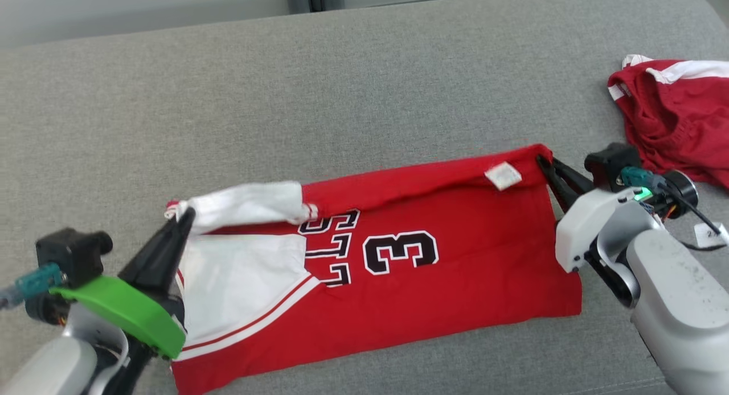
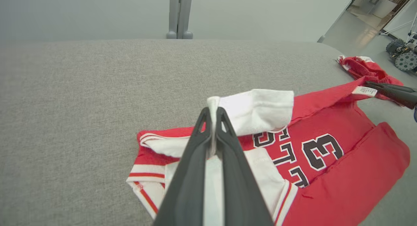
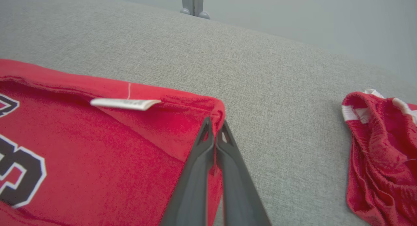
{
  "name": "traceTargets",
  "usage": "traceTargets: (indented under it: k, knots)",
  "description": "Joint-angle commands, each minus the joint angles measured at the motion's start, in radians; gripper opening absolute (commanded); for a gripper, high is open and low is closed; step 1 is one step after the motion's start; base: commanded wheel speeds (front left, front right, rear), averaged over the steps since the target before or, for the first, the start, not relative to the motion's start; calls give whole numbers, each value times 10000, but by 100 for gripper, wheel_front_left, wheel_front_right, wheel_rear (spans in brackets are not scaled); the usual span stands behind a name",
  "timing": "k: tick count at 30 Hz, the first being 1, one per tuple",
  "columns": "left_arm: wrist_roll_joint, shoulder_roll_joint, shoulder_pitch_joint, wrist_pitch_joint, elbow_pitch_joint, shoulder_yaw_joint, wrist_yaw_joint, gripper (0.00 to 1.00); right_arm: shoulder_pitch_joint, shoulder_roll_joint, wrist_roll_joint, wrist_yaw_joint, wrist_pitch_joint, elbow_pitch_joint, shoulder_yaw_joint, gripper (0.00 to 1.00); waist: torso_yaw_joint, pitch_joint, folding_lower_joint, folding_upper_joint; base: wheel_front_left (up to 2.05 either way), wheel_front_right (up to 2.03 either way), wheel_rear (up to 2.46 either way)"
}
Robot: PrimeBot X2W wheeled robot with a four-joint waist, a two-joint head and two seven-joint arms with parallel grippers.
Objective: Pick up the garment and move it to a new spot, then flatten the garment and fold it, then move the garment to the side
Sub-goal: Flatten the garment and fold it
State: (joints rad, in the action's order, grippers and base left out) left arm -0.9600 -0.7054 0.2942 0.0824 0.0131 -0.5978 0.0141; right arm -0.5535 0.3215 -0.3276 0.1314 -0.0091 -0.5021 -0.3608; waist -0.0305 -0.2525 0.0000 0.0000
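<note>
As the red, black-lettered jersey (image 1: 455, 270) lies on grey upholstery (image 1: 342, 87), the left gripper (image 1: 185, 217) pinches its white sleeve (image 1: 245, 204) — the right gripper (image 1: 545, 163), its red corner (image 1: 538, 152).

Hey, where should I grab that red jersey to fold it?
Probably the two far corners of the jersey, from the near side: the left hand pinches the white sleeve, the right hand the red corner beside the tag. That folded edge sits raised.

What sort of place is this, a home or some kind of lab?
Probably a robotics lab or test space: a wide grey fabric-covered work surface, plain grey partition panels joined by a metal post, and a wheeled machine on a polished floor beyond.
</note>
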Motion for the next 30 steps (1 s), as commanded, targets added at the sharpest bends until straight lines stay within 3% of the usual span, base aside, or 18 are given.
traceTargets:
  k: [1, 6, 16, 21, 22, 23, 24, 25, 26, 27, 28, 30]
  knots:
    - [-115, 79, -366, 130, 135, -33, -141, 0, 323, 25, 82, -17, -101, 119, 151, 0, 168, 295, 0, 0, 0, 0, 0]
    - [-334, 419, -1246, 472, 195, -204, -360, 0, 1175, -167, 347, -17, -172, 550, 646, 8, 226, 466, 0, 0, 0, 0, 0]
    - [-754, 777, -1853, 1203, -620, 33, -200, 0, 2001, -469, 991, -17, -186, 1221, 1254, 1, 167, 600, 0, 0, 0, 0, 0]
    - [-836, 864, -2164, 1332, -732, -12, -116, 0, 2681, -702, 1153, -17, -175, 1617, 1578, 5, 150, 722, 0, 0, 0, 0, 0]
    - [-855, 891, -2221, 1328, -756, -29, -107, 0, 2792, -754, 1179, -17, -174, 1669, 1647, 14, 141, 749, 0, 0, 0, 0, 0]
    - [-896, 925, -2295, 1318, -801, -64, -95, 0, 2910, -811, 1211, -17, -198, 1715, 1726, 40, 123, 787, 0, 0, 0, 0, 0]
    - [-888, 932, -2341, 1285, -843, -116, -87, 0, 3005, -851, 1275, -17, -233, 1751, 1765, 94, 107, 815, 0, 0, 0, 0, 0]
    - [-807, 927, -2381, 1288, -905, -159, -117, 0, 3120, -934, 1353, -17, -284, 1793, 1890, 100, 88, 854, 0, 0, 0, 0, 0]
    - [-761, 944, -2420, 1311, -946, -187, -149, 16, 3227, -998, 1402, -17, -304, 1828, 1958, 100, 76, 884, 0, 0, 0, 0, 0]
    - [-720, 980, -2492, 1341, -976, -233, -168, 53, 3364, -1075, 1459, -17, -360, 1861, 2074, 100, 62, 922, 0, 0, 0, 0, 0]
    - [-742, 1026, -2548, 1375, -991, -241, -185, 100, 3469, -1122, 1486, -17, -396, 1906, 2178, 100, 51, 956, 0, 0, 0, 0, 0]
    - [-778, 1084, -2671, 1457, -986, -167, -240, 100, 3708, -1243, 1588, -17, -450, 2015, 2432, 100, 40, 1043, 0, 0, 0, 0, 0]
